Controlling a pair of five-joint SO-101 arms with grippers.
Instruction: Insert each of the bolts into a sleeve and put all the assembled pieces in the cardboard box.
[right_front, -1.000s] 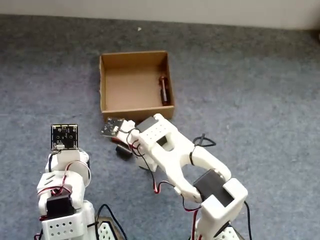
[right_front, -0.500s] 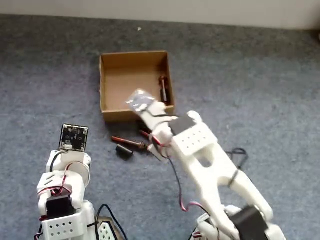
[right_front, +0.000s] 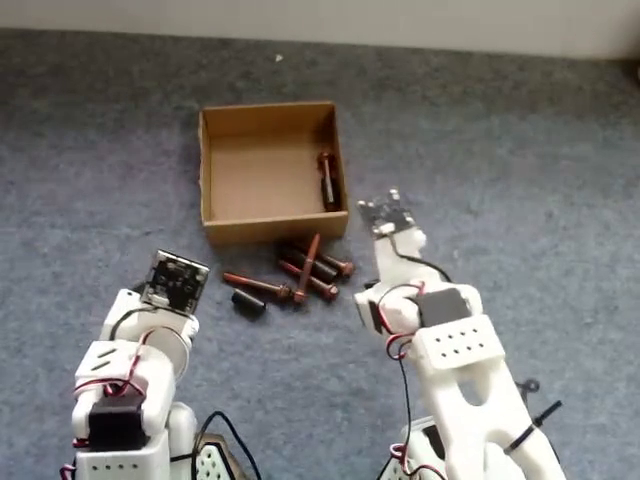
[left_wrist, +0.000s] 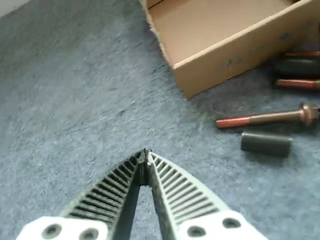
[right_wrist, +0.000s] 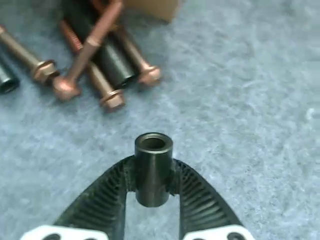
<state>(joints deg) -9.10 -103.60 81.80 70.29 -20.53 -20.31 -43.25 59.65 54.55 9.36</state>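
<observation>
My right gripper (right_wrist: 152, 172) clamps a sleeve (right_wrist: 153, 150), bore outward, over the carpet (right_wrist: 250, 100) beside the loose bolts (right_front: 310, 268) before the cardboard box (right_front: 270, 229). Left gripper (left_wrist: 146, 161) is closed, empty. I judge: hold the sleeve level; left takes the lone bolt (left_wrist: 265, 118) near its head.

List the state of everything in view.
left gripper: shut, empty.
right gripper: shut on sleeve.
cardboard box: open, one piece inside by a wall.
bolts: loose on carpet, outside the box.
loose sleeve: lying on carpet, no bolt in it.
</observation>
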